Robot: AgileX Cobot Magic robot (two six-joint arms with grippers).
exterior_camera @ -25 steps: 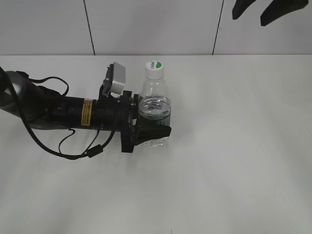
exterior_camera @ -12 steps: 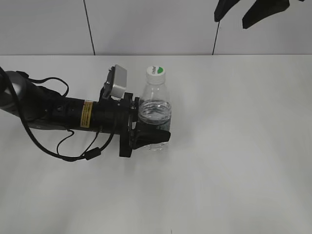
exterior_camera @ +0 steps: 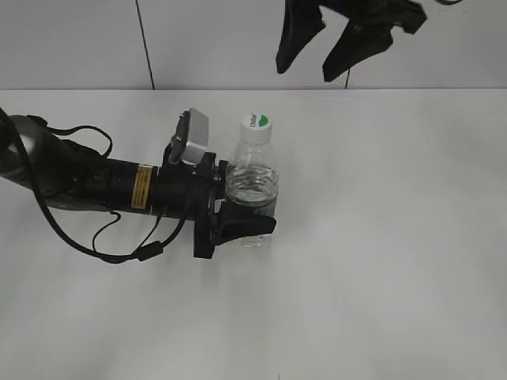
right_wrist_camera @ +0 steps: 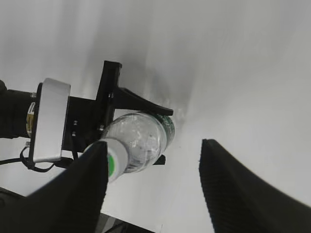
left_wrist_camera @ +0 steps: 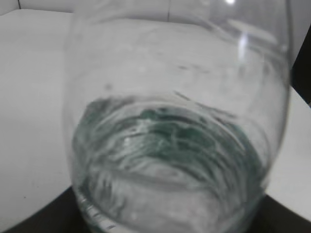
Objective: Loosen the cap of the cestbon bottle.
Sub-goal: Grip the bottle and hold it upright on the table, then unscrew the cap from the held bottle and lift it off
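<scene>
The white table (exterior_camera: 380,261) carries everything here. Lying low along its left side, the left arm (exterior_camera: 103,186) reaches in level, wrist horizontal, so that the left gripper (exterior_camera: 247,212) meets the bottle (exterior_camera: 253,186) side-on; its fingers are closed around the lower body, one dark finger (exterior_camera: 249,224) showing across the front at the green label. That hold looks meant to keep the bottle upright and stop it from turning, leaving the neck and top free for the other arm. The bottle stands left of the table's middle, partly filled with water, and fills the left wrist view. High at the back, well above and to the right of the bottle, the right gripper (exterior_camera: 317,59) hangs pointing downward with its two dark fingers spread apart and nothing between them; in its own wrist view the bottle top sits near the left finger. The cap (exterior_camera: 257,124), white with a green patch, is on the neck, untouched.
</scene>
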